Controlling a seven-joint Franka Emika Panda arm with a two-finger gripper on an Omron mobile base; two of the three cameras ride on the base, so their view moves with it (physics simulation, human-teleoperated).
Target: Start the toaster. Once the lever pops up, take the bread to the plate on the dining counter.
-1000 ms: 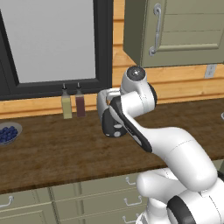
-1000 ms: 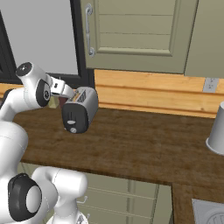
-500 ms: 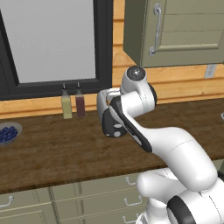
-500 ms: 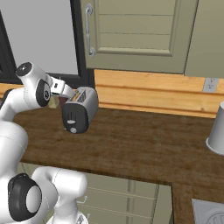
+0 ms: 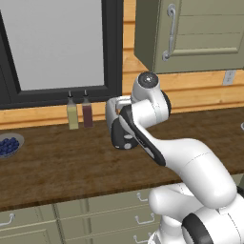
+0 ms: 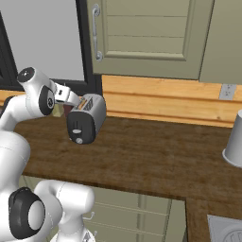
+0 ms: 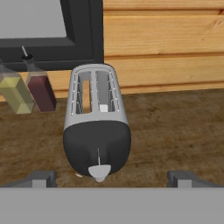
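Nothing is shifting since a second ago: arm, toaster and camera framing are all sitting the same in both base views. I'm hovering my gripper [image 7: 111,177] over the toaster [image 7: 97,131], finger tips [image 7: 41,178] spread wide apart with nothing between them, not touching anything.

The toaster is standing on the wooden worktop [image 6: 156,156] near the back wall, just beside my hand in the right base view [image 6: 87,118], and partly hidden behind my forearm in the left base view [image 5: 121,136]. From the hand view, I'm looking down on its two slots; the bread [image 7: 86,94] is sitting in the left slot, tan edge showing, top roughly level with the slot opening. The lever [image 7: 99,170] is showing as a pale tab low on the black front panel, at the bottom end of its thin track, so it is looking pressed down, though I cannot tell that for sure.

Two slim bottles [image 7: 28,89] are standing just left of the toaster against the dark window frame [image 5: 112,52]. A bowl of blueberries [image 5: 8,144] is sitting well apart at the worktop's far left. A pale cup [image 6: 235,141] is standing far right.

Progress judgement: about midway. Toasting is looking started; I'm waiting for the pop-up. Left: grab bread, carry to plate on dining counter.
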